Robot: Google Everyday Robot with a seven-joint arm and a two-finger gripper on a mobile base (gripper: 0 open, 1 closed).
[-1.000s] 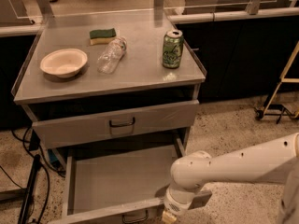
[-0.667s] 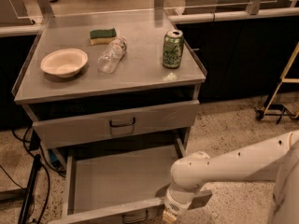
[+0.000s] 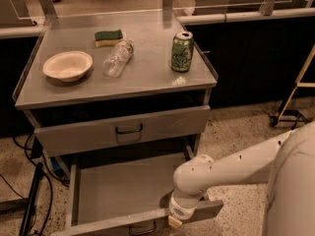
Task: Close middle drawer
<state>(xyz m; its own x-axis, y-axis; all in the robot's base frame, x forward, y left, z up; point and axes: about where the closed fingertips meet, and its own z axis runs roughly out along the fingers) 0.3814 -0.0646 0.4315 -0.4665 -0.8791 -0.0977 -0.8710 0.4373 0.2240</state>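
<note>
Steel counter (image 3: 147, 80), its middle drawer (image 3: 118, 193) pulled well out below the front edge, tray bare. Robot arm (image 3: 236, 163) reaches in from the right, below counter's front-right corner; gripper (image 3: 174, 223) sits at drawer's front panel, right of centre, open or closed can't be told. Vs a sec ago approx only the arm has shifted: drawer no further in, so the closing push prob hasn't begun. Bowl (image 3: 67, 65), can (image 3: 182, 51) on top
</note>
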